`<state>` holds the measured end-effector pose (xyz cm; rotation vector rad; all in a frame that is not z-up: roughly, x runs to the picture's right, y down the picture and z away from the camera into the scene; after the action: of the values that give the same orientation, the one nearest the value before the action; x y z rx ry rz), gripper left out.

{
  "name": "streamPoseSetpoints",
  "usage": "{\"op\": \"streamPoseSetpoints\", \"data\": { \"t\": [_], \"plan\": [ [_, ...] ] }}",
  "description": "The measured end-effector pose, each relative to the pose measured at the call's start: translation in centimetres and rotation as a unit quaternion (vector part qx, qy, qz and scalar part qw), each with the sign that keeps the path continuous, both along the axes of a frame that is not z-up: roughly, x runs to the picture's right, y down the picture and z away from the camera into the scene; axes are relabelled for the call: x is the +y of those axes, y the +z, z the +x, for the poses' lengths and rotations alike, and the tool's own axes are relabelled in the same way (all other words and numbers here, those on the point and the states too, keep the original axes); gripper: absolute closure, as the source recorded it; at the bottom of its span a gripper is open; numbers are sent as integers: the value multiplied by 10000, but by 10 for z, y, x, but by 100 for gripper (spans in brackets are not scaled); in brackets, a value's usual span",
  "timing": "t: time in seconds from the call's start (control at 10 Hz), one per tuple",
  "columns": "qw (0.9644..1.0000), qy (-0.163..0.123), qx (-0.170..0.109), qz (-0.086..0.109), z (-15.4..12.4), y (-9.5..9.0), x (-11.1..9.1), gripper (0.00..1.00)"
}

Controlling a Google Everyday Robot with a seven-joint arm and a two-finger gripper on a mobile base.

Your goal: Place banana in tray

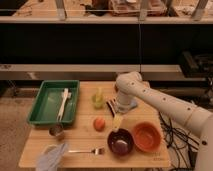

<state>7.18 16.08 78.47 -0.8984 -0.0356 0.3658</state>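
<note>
The banana [117, 121] is a small pale yellow piece lying on the wooden table [80, 140], just above the dark maroon bowl [120, 142]. My gripper [114, 108] is right above the banana's upper end, at the end of the white arm [150, 100] reaching in from the right. I cannot tell whether it touches the banana. The green tray [41, 105] sits at the table's left side with white utensils [64, 102] in it, well to the left of the gripper.
A small green cup [97, 101] stands just left of the gripper. A round orange fruit [99, 123], an orange bowl [146, 136], a metal cup [56, 131], a fork [90, 150] and a blue cloth [52, 157] are on the table.
</note>
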Motion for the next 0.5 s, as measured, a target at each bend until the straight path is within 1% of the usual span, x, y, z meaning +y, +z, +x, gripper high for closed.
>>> {"op": "streamPoseSetpoints", "data": {
  "t": [0.1,0.2,0.3,0.4,0.5],
  "plan": [
    [9994,-36,7,331,-1,-2,-11,20],
    [9972,-71,24,742,-2,-7,-29,20],
    [9918,-118,16,1270,-4,-12,-56,20],
    [9845,-208,-147,1732,-9,-13,-76,20],
    [9768,-309,-309,2098,-12,-11,-92,20]
  ]
}}
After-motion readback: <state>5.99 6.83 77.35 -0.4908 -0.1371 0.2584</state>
